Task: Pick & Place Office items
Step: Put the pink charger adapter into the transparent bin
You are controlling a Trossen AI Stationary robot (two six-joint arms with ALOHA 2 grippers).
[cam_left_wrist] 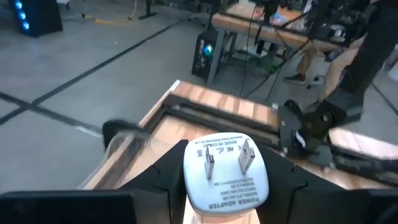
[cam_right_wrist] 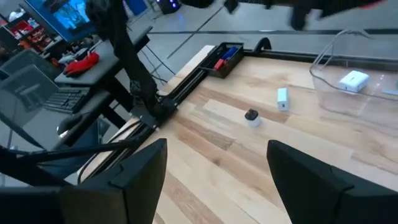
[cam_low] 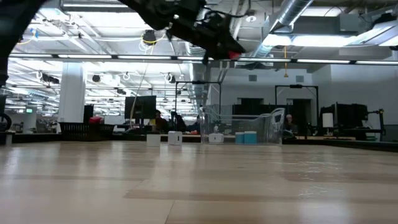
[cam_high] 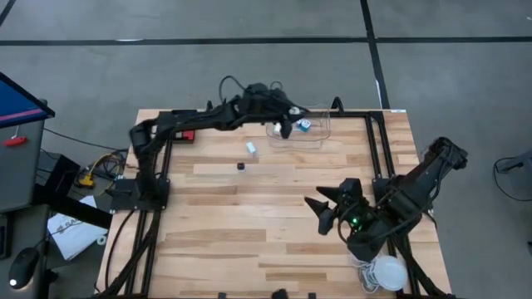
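My left gripper [cam_high: 287, 126] reaches over the left end of a clear bin [cam_high: 312, 133] at the table's far edge, shut on a white power adapter [cam_left_wrist: 227, 174] with two metal prongs. The bin holds white and blue pieces [cam_high: 305, 124]. A small white block [cam_high: 251, 147] and a small black piece [cam_high: 241, 166] lie on the wood left of the bin. My right gripper [cam_high: 326, 208] hangs open above the table's right half, nothing between its fingers [cam_right_wrist: 214, 168]. My left gripper pinches the power adapter by its two opposite sides [cam_left_wrist: 189, 180] between the two fingers. The fingers come nearly level, slanting slightly down, from the table's left. The adapter is lifted clear, its pronged face [cam_left_wrist: 225, 155] turned back toward the wrist.
A black tray [cam_high: 184, 134] with red and blue pieces [cam_right_wrist: 225, 56] sits at the far left. A big white bulb with coiled cable [cam_high: 386, 270] lies at the near right corner. Black frame rails [cam_high: 374, 149] run along the table's sides.
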